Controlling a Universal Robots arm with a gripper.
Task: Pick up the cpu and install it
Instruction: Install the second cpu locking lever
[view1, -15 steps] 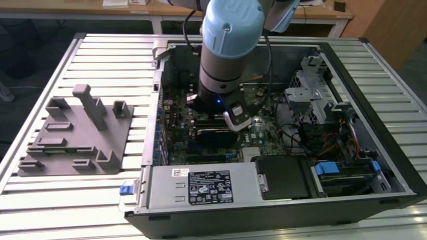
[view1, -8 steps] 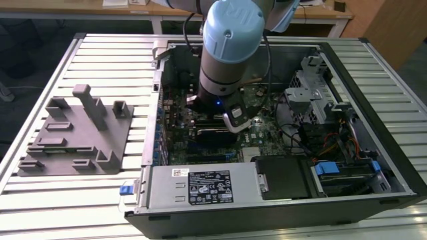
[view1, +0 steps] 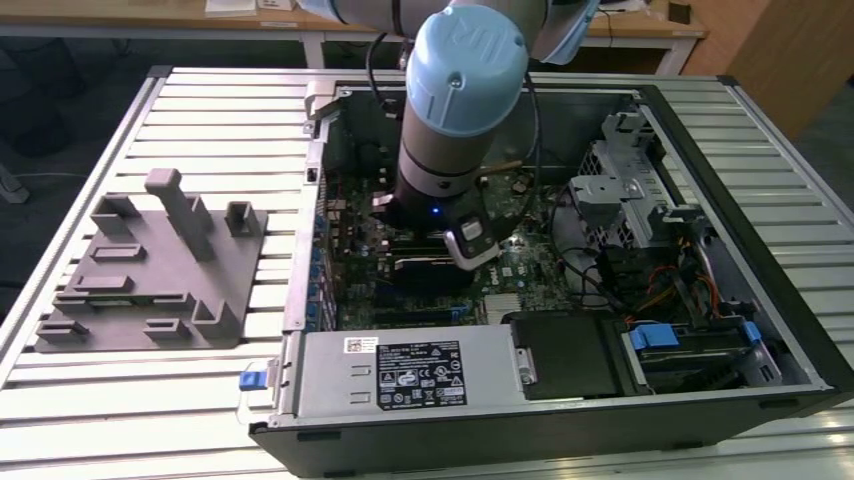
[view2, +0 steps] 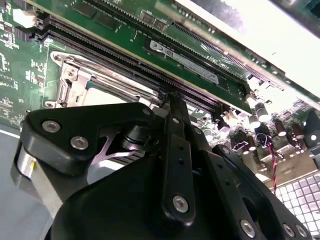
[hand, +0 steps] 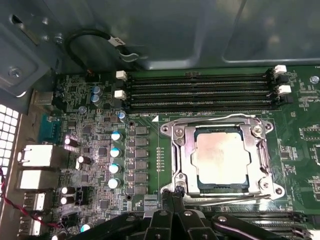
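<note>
The cpu (hand: 222, 157), a pale silvery square chip, lies flat inside the metal-rimmed socket frame (hand: 182, 150) on the green motherboard. In the first wrist view my gripper (hand: 176, 191) hovers just off the socket's edge, its black fingers drawn together with nothing between them. The second wrist view shows the fingertips (view2: 170, 98) at the socket's rim, with part of the cpu (view2: 107, 94) beyond them. In the exterior view the arm (view1: 461, 110) reaches down into the open computer case and hides the socket.
Memory slots (hand: 200, 92) run beside the socket, and capacitors (hand: 116, 152) stand in a row on its other side. A grey tray with upright posts (view1: 147, 270) sits outside the case on the exterior view's left. A power supply (view1: 394, 375) and drive cage (view1: 627, 190) crowd the case.
</note>
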